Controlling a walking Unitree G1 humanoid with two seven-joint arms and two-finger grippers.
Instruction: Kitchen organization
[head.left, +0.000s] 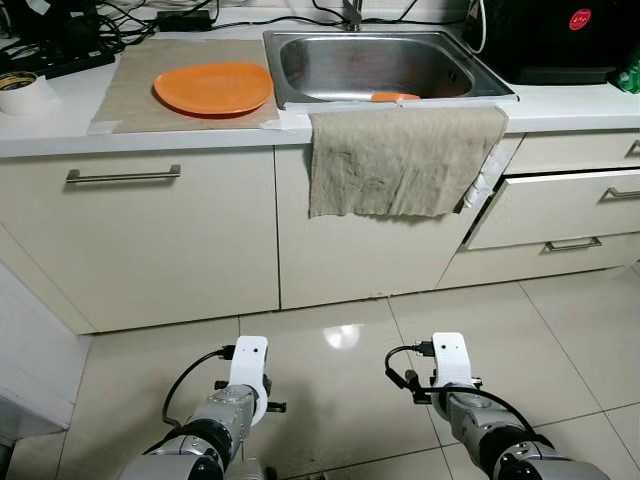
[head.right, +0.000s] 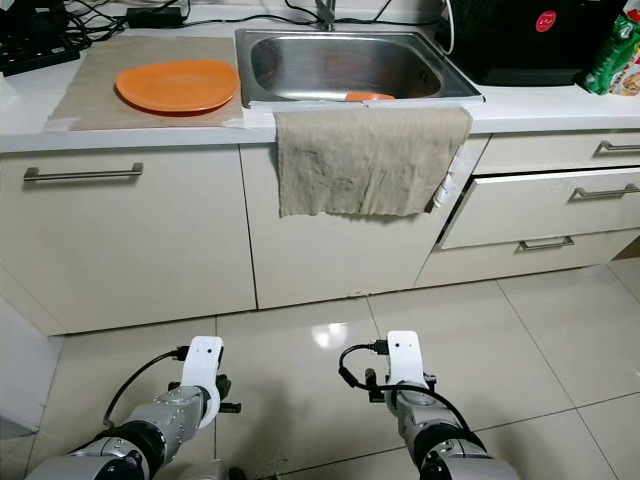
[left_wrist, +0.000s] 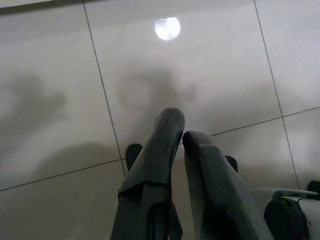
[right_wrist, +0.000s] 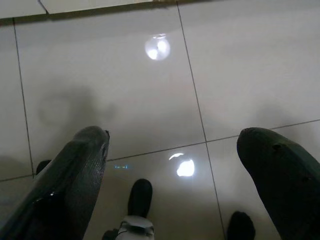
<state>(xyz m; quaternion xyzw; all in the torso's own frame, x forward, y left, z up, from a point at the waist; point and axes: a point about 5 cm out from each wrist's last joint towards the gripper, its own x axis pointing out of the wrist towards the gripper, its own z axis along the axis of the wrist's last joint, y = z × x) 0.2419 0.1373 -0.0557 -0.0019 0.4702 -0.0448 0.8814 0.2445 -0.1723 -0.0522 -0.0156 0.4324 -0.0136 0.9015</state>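
An orange plate lies on a beige mat on the white counter, left of the steel sink. A second orange item peeks over the sink's front rim. A grey-beige cloth hangs over the counter edge in front of the sink. Both arms hang low over the tiled floor, away from the counter. My left gripper points at the floor with its fingers together and nothing between them. My right gripper is open wide above the tiles, holding nothing.
Cream cabinets run under the counter, with a door handle at left. A drawer at right stands slightly pulled out. A tape roll and cables lie at the counter's far left, and a black appliance stands at right. Glossy floor tiles lie ahead.
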